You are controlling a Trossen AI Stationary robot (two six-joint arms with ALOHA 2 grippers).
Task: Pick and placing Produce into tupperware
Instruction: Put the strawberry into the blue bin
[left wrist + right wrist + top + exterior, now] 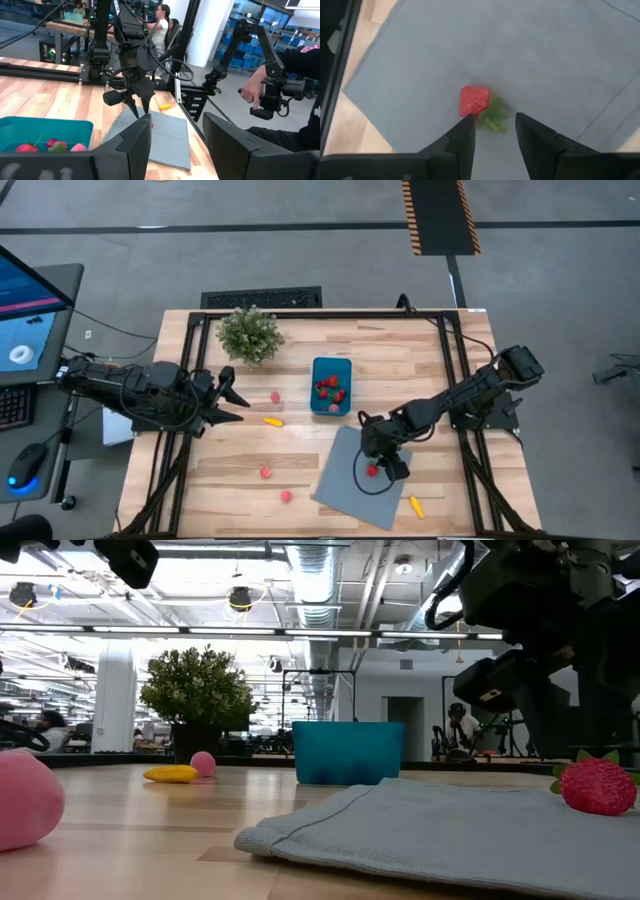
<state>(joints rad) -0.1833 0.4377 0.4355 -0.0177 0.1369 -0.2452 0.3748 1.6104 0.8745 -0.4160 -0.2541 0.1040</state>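
Teal plastic marks the tub (331, 367), which sits a little below the centre of the overhead frame on the wooden table (420, 355), right of the potted plant (249, 333). It holds a few red and pink toy pieces; their exact number cannot be told. Six more pieces lie outside it. One red strawberry (372, 471) with green leaves rests on the grey cloth (340, 475) in the lower middle of the frame. Three pink round pieces lie on the bare wood: one (275, 397) left of the tub, two (266, 473) (286, 496) near the lower edge. Two yellow-orange pieces complete the count, one (272, 421) left of the tub and one (415, 506) just beside the cloth's lower right corner. The right gripper (494, 131) hangs over the cloth with its two fingers apart, the strawberry just ahead of the gap and holding nothing. The left gripper (238, 401) waits at centre left, fingers spread and empty.
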